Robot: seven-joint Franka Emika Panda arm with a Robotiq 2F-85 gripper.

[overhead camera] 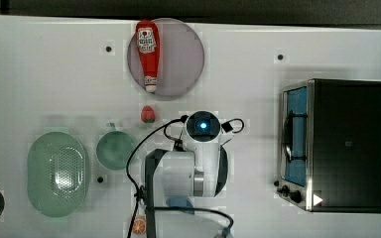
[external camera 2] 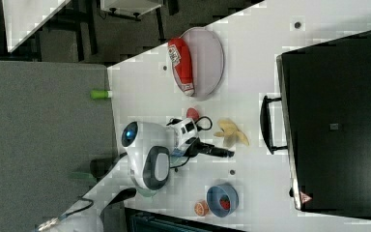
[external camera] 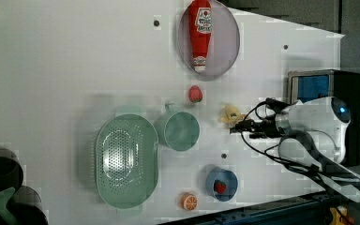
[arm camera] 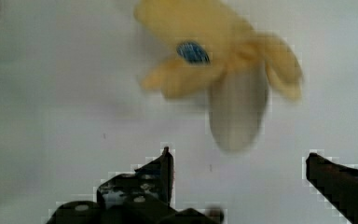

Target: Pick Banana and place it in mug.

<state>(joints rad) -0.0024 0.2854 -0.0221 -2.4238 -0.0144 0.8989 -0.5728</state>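
The banana [external camera: 231, 115] is a pale-yellow peeled toy with splayed skin, lying on the white table between the mug and the black oven. It also shows in the right view [external camera 2: 230, 131] and fills the upper wrist view [arm camera: 223, 70]. My gripper [arm camera: 240, 156] is open, with bare table between its dark fingers [arm camera: 161, 175], and stands just short of the banana without touching it. In the left view the gripper [external camera: 234, 127] is right beside the banana. The teal mug [overhead camera: 115, 150] stands upright and empty [external camera: 180, 130], on the left view's left of the banana.
A ketchup bottle [overhead camera: 148, 54] lies on a grey plate [overhead camera: 183, 57]. A strawberry [external camera: 195, 93] sits near the mug, beside a pale-green perforated bowl [external camera: 126, 161]. A blue dish [external camera: 221, 185] with a strawberry and an orange slice [external camera: 189, 202] lie near the front. A black oven [overhead camera: 347, 144] stands at the top view's right.
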